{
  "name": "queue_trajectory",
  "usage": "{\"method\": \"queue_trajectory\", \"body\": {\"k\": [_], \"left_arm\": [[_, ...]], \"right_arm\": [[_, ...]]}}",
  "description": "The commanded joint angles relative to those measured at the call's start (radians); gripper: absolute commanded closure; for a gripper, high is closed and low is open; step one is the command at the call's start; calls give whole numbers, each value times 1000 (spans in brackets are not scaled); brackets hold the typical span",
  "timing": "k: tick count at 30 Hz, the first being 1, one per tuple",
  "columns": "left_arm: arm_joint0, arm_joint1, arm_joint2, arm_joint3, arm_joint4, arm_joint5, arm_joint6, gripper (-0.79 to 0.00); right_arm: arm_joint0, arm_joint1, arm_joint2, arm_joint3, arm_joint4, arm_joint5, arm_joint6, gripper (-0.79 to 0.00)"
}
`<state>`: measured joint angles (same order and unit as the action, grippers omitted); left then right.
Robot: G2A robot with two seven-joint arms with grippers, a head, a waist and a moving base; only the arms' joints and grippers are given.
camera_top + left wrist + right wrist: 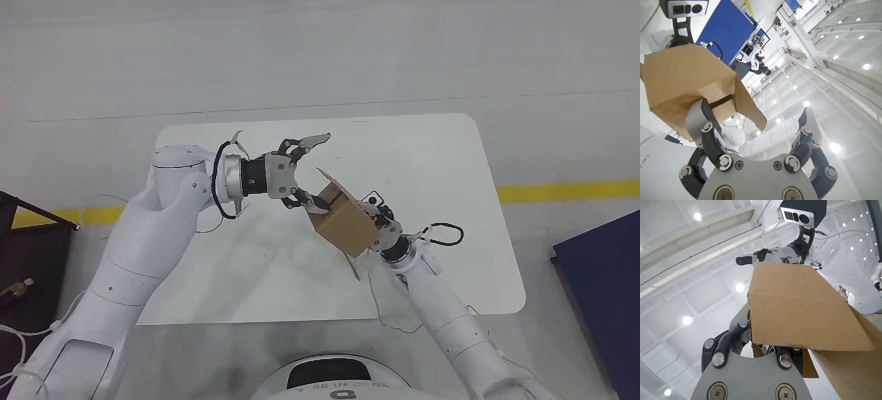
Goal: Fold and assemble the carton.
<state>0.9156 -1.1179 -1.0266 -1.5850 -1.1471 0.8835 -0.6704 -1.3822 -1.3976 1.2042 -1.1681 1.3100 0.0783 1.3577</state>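
Top view: carton (345, 225) held above the table (440, 160) middle, its right end clamped in the right gripper (378, 222). Left gripper (318, 172) spread wide, one finger against the carton's left side. Body looks squared up; flaps open, closing judged outstanding.

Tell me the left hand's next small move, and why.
Likely close the left hand on the carton's loose flap to fold it in. The right hand grips the carton above the table; the left hand is open, one finger at the carton's end and the flap standing out between its fingers.
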Motion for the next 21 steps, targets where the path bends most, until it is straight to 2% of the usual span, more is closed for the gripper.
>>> {"method": "queue_trajectory", "body": {"k": [1,4,13,21], "left_arm": [[-1,1,1,5,2,0,-4,-785],[-2,1,0,9,3,-3,-9,-785],[5,7,1,2,21,11,-22,-400],[10,13,-7,-15,30,33,-26,-366]], "right_arm": [[2,0,-3,0,-3,2,-2,0],[5,-1,-7,-2,-7,3,-4,0],[10,-3,-12,-1,-9,-8,-15,0],[12,-4,-13,2,-4,-11,-17,0]]}}
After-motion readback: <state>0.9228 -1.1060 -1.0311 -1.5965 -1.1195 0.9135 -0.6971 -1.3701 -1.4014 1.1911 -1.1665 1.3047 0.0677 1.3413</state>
